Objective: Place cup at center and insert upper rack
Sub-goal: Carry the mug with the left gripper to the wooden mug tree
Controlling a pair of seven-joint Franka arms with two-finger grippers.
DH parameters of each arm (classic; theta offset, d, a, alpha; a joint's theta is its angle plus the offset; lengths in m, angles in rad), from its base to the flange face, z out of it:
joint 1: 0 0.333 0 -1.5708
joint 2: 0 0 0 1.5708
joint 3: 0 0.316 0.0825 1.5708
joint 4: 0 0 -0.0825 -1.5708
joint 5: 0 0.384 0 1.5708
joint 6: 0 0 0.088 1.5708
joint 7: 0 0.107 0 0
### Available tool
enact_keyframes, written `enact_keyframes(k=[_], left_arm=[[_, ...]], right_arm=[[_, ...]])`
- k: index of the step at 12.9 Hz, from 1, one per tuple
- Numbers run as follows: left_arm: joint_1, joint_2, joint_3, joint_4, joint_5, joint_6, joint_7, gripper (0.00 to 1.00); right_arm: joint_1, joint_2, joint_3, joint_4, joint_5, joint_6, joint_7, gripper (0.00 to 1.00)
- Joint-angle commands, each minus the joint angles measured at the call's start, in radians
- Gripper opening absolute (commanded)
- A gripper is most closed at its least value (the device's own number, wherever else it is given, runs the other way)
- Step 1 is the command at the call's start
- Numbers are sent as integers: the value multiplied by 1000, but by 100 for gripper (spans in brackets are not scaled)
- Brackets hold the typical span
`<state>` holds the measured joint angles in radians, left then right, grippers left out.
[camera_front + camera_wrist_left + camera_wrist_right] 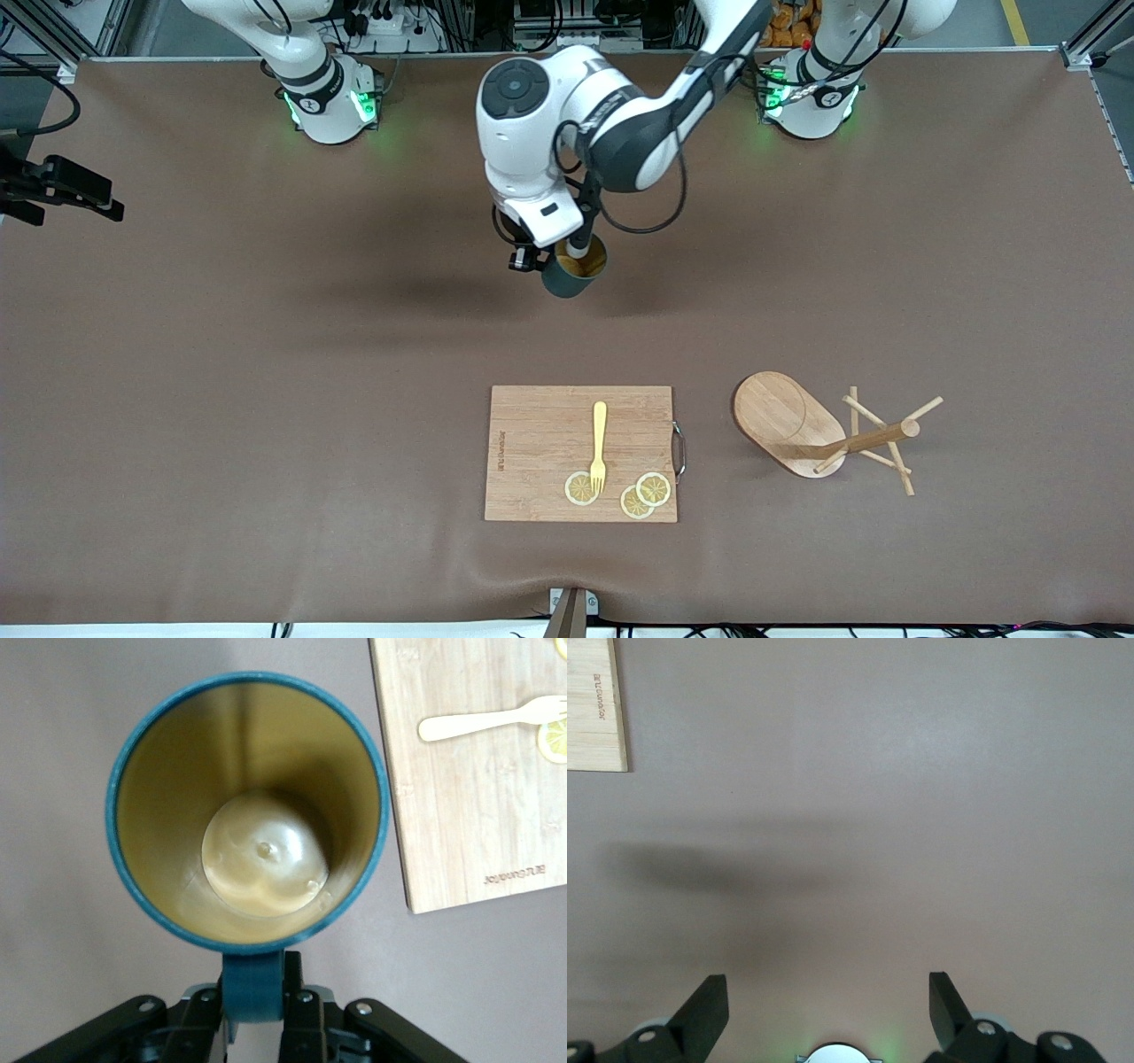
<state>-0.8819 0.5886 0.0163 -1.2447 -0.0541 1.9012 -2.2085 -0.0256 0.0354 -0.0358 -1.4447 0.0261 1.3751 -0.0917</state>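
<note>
Front view: the left claw [567,257] holds the cup [574,268] upright in the air over the bench [266,354]. The rack [819,430] stands upright beside the board [540,452] (fork [599,446] and lemon slices [638,493] on it), toward the left arm's end.

Left wrist view: the claw [252,1001] is clamped on the cup's [248,811] handle.

Right wrist view: the right claw [828,1010] waits over bare bench, fingers [704,1010] spread wide.
</note>
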Motion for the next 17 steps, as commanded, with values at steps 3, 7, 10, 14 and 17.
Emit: enact_keyframes(k=[3,7,10,14,17], left_arm=[[127,-107,-6,-41,-173,-22,159,0],[214,-136,-6,-41,-308,-56,295,0],[312,-164,-6,-42,-409,-102,413,0],[447,-187,-7,-42,-518,-198,588,0],[550,-182,-6,-42,-639,-243,728,0]], right_arm=[[12,-3,-4,6,-9,-7,9,100],[12,-3,-3,6,-9,-8,9,100],[16,-3,-3,6,-9,-8,9,100],[24,-3,-3,6,-9,-11,9,100],[27,-3,-3,6,-9,-10,9,100]])
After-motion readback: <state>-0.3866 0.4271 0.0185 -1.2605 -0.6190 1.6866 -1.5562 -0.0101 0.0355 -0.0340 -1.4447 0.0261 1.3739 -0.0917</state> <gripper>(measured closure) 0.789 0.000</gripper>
